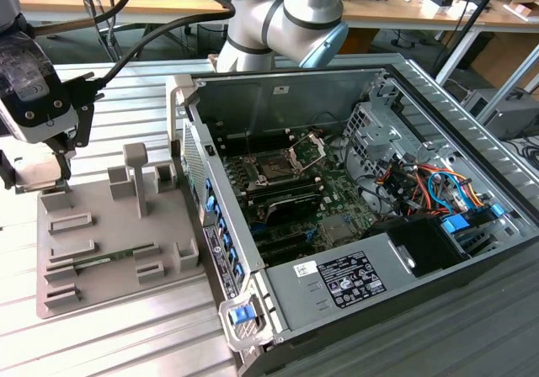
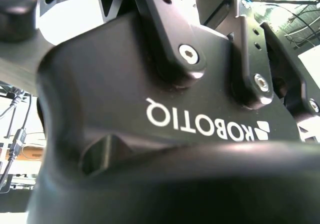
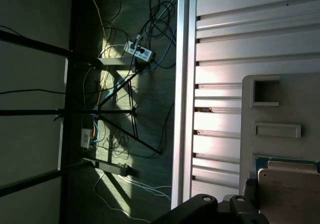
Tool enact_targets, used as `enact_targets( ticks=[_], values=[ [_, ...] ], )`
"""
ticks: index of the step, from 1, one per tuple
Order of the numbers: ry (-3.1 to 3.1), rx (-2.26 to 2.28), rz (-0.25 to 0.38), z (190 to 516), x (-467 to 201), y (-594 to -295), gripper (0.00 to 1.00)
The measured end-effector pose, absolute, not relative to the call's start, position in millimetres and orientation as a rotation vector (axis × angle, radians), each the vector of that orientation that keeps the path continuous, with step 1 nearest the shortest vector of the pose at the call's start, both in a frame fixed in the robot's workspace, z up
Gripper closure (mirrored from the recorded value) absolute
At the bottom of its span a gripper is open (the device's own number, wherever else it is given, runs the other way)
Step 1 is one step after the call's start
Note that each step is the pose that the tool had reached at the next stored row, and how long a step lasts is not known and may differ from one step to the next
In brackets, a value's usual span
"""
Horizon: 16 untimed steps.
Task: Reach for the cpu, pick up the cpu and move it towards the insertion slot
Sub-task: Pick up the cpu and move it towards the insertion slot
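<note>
In the exterior view the gripper hangs at the exterior view's far left, low over the far left corner of the grey tray on the slatted metal table. It is partly open. In the first wrist view the cpu is held between the gripper's fingers above the tray, its pale metal face up and a green edge showing. The gripper's dark metal sits against it. A thin green memory stick lies in a nearer tray groove. The insertion slot is well apart, to the exterior view's right, on the board inside the open computer case. Its silver frame is lifted and the dark square socket is bare.
</note>
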State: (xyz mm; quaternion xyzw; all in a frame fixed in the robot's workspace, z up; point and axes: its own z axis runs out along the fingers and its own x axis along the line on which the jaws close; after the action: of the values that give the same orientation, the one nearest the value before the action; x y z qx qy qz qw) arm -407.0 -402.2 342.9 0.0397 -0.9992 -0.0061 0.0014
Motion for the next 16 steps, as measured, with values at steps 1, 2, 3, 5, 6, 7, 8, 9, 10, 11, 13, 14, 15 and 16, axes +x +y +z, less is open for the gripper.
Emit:
enact_targets(
  ticks=[1,2,3,5,6,7,8,9,10,11,13,14,15,16],
  values=[
    [-3.136,0.125,-0.019,342.9,-407.0,-402.3,0.45],
    [-3.136,0.125,-0.019,343.1,-407.0,-402.3,0.45],
    [-3.136,0.125,-0.019,343.1,-407.0,-402.3,0.45],
    [-3.136,0.125,-0.019,343.5,-407.0,-402.3,0.45],
    [-3.136,0.125,-0.019,343.6,-407.0,-402.3,0.45],
    [-3.136,0.125,-0.019,343.8,-407.0,-402.3,0.45],
    [-3.136,0.125,-0.019,344.1,-407.0,-402.3,0.45],
    [-3.136,0.125,-0.019,344.7,-407.0,-402.3,0.45],
    [-3.136,0.125,-0.019,345.0,-406.9,-402.3,0.45],
    [-3.136,0.125,-0.019,345.4,-407.0,-402.3,0.45],
    [-3.136,0.125,-0.019,345.9,-407.0,-402.3,0.45],
    [-3.136,0.125,-0.019,346.1,-407.0,-402.3,0.45],
    [-3.136,0.125,-0.019,346.3,-407.0,-402.3,0.45],
    [-3.136,0.125,-0.019,346.5,-406.9,-402.3,0.45]
  ],
)
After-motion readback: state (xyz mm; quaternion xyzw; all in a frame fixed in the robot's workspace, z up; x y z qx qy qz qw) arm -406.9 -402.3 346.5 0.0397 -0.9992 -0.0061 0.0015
